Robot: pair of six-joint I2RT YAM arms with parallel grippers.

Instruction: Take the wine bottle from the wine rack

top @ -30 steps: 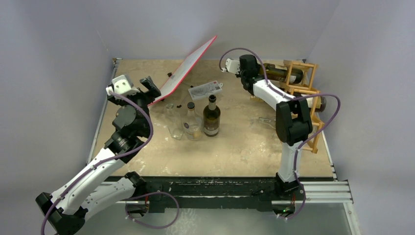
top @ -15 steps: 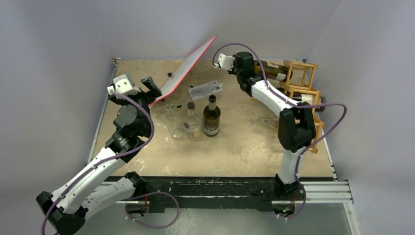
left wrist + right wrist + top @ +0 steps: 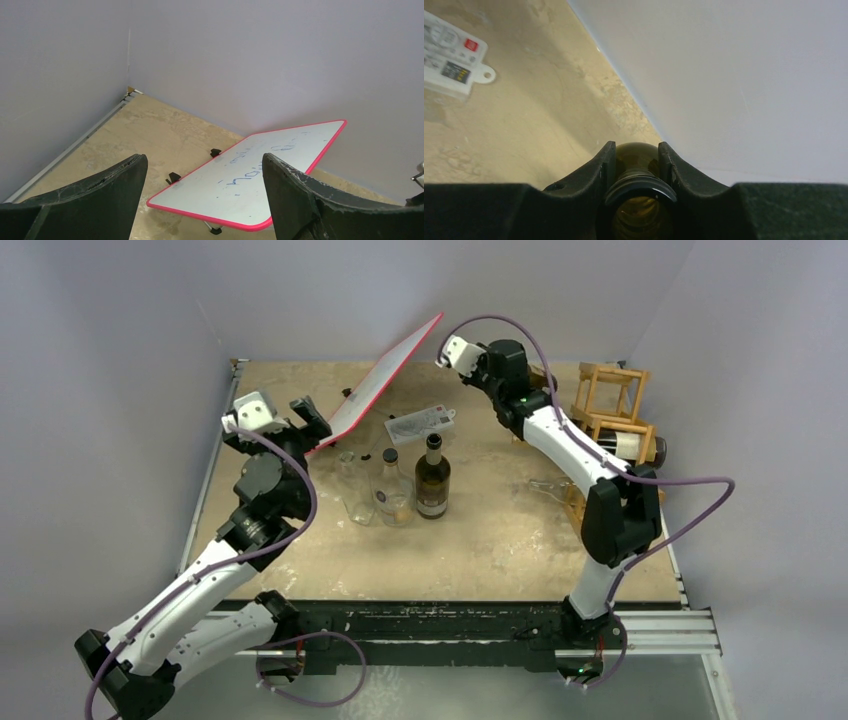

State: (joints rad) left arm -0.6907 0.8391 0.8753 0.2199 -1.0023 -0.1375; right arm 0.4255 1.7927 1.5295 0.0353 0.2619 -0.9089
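Elbow point(image 3: 620, 515) bent, right gripper point(image 3: 636, 149) pinches wine bottle point(image 3: 637, 162).

Walls point(image 3: 120, 320): we are seeing them standing plain and pale lavender on three sides.
Table point(image 3: 490, 540): we are seeing its mottled beige top lying evenly lit.

Legend. Whiteboard point(image 3: 250, 180): faint blue handwriting, too blurred to read. White card point(image 3: 446, 60): red square, dark patch with yellow marks and fine grey print, none legible. Standing dark bottle point(image 3: 432, 480): pale label, wording too small to read.
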